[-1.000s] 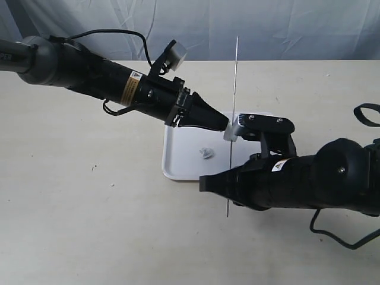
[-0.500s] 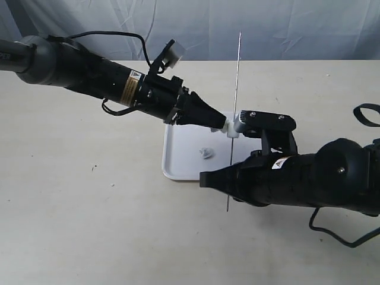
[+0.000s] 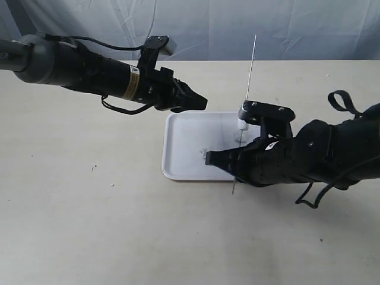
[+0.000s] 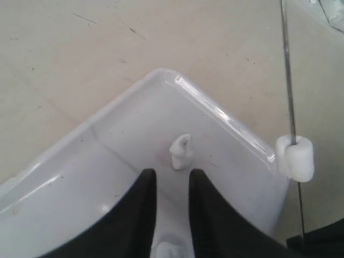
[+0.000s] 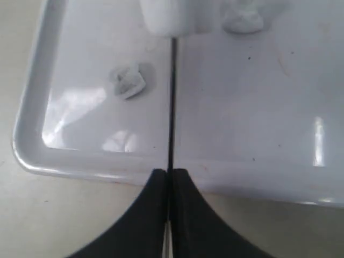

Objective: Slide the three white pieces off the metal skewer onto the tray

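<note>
The thin metal skewer (image 3: 249,71) stands tilted over the white tray (image 3: 178,127), with my right gripper (image 5: 171,173) shut on its lower part. One white piece (image 3: 242,124) is still threaded on it, also seen in the right wrist view (image 5: 164,16). Two white pieces (image 5: 129,80) (image 5: 243,21) lie loose in the tray. My left gripper (image 3: 200,102) hangs above the tray's far edge, away from the skewer. Its jaws (image 4: 172,174) are open, a loose piece (image 4: 181,151) just beyond the tips. Another white lump (image 4: 163,250) shows deep between the jaws.
The tray sits mid-table on a beige tabletop (image 3: 89,208). A blue-grey cloth backdrop (image 3: 237,24) hangs behind. My right arm's black body (image 3: 320,160) covers the tray's near right part, and a black cable loop (image 3: 341,98) rises from it.
My left gripper pulled back from the skewer toward the far left and narrowed. The right gripper shifted right and tilted the skewer. A second piece now lies in the tray.
</note>
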Tool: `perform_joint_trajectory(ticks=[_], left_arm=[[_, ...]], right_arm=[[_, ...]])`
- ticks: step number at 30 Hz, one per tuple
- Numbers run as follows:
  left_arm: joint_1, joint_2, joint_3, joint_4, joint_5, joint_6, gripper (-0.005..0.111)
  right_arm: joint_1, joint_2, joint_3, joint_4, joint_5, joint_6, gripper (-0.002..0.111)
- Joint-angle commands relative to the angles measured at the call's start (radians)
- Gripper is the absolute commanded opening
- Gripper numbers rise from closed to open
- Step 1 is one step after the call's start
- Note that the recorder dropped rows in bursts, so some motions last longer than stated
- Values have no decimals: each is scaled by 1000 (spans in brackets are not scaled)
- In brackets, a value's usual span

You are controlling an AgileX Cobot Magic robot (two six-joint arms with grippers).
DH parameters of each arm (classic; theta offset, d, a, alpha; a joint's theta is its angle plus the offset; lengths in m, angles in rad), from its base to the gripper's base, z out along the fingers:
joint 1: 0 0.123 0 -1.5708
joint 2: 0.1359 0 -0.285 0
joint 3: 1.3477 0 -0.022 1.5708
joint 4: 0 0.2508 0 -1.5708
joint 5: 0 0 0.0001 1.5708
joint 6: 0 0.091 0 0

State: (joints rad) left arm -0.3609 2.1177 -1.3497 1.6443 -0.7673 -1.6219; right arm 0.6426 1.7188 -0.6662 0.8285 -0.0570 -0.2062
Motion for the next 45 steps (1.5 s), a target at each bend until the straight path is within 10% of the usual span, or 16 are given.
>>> perform_joint_trajectory(ticks=[1,10,45], left_arm=[[1,-7,-5,23,1,-9,22],[39,-13,-5,-87,-454,-154,22],[-29,-122,4,-11,-454,-280,22]], right_arm=[[-7,13,-8,-13,1,-3,-1],[-7,-189,-8,-129,179,-3,-1],[-4,-356,-8,-149,335,-9,-1]])
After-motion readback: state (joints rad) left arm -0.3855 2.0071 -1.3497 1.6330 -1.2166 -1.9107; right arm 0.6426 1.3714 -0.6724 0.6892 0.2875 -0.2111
